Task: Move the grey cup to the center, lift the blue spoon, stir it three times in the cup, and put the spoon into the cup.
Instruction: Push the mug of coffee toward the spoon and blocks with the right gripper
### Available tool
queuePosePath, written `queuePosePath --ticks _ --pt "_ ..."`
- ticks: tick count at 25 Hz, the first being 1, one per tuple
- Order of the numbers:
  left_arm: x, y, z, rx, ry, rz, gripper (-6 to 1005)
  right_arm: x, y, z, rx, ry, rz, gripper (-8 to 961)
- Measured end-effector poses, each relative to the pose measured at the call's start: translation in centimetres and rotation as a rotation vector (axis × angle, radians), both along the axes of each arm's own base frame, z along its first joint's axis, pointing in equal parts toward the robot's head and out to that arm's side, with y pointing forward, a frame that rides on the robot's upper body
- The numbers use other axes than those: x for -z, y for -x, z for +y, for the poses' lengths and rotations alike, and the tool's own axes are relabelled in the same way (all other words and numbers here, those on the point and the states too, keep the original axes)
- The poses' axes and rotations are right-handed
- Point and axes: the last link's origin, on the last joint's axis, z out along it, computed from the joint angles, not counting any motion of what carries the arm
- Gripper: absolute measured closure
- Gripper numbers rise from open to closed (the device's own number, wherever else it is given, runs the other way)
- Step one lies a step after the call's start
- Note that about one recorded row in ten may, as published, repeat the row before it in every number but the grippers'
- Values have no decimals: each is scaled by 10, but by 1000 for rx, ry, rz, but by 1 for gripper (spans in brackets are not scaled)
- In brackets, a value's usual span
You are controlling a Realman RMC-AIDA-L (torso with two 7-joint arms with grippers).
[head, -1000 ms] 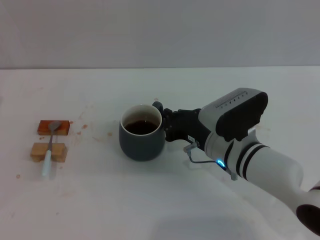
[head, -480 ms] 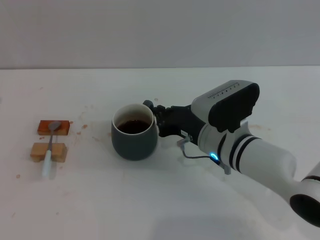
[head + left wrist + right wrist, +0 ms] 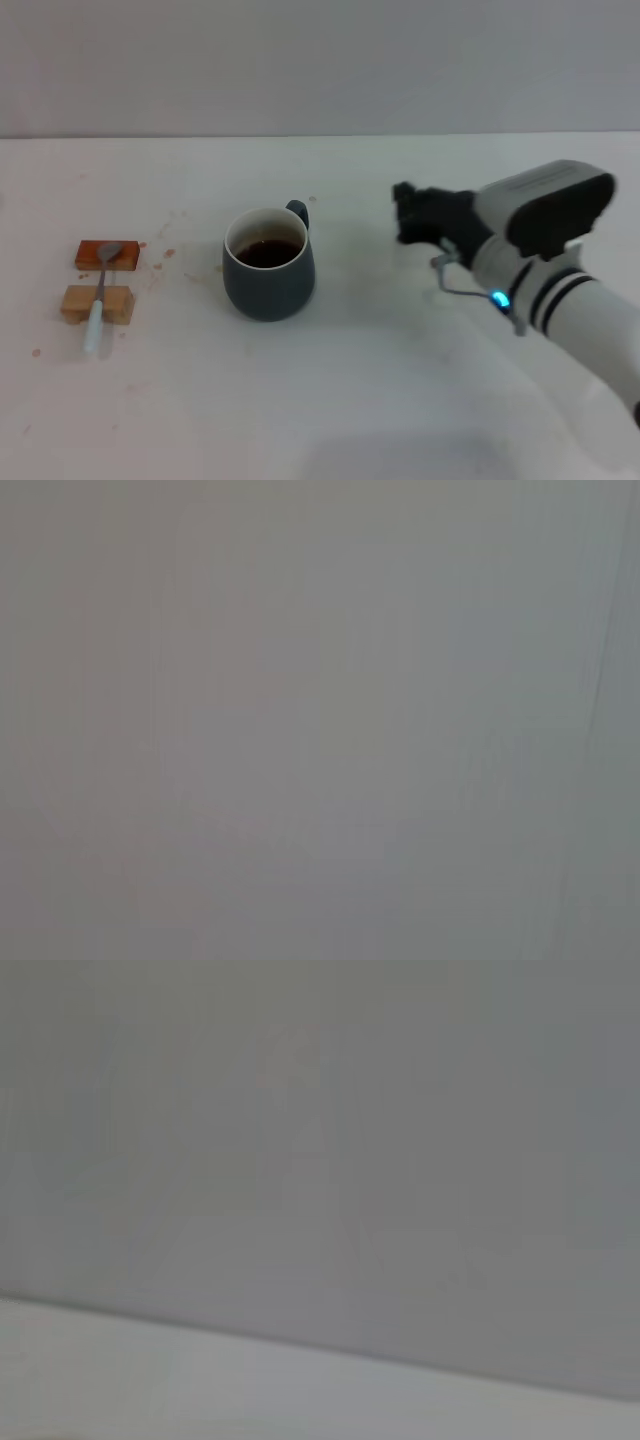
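One squat, slate-grey ceramic cup (image 3: 269,276) with a white inside, a small loop handle at its far right side and dark brown liquid in it stands upright on the bare middle of the white, lightly stained table (image 3: 330,400). Well to its left lie two small blocks, one reddish-orange (image 3: 107,255) and one tan (image 3: 96,303), the orange one farther from the robot. One slim blue spoon (image 3: 101,295) with a grey metal bowl and a pale blue-white handle rests across both, bowl on the orange block, handle end past the tan one toward the robot.

The right arm, a glossy white casing with black bands, a dark cap and a small blue light, reaches in from the right, low over the table. Its black right tool (image 3: 408,215) points left toward the cup, well apart from it and holding nothing; whether its fingers are spread or closed cannot be told. The left wrist view shows only plain grey, the right one also a paler strip of table along the bottom.
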Motion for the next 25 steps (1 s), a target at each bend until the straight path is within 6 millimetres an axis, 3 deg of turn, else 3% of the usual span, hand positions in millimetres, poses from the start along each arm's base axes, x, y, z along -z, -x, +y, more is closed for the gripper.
queuePosePath --ticks 7,9,25 --pt "12 -4 3 9 47 0 305 -40 -17 1 -92 -220 60 905" --pt "28 -4 2 7 114 -6 305 -51 -20 5 -93 -277 57 906" --pt "53 9 -46 34 258 -32 306 -60 -27 15 -70 -303 -8 906"
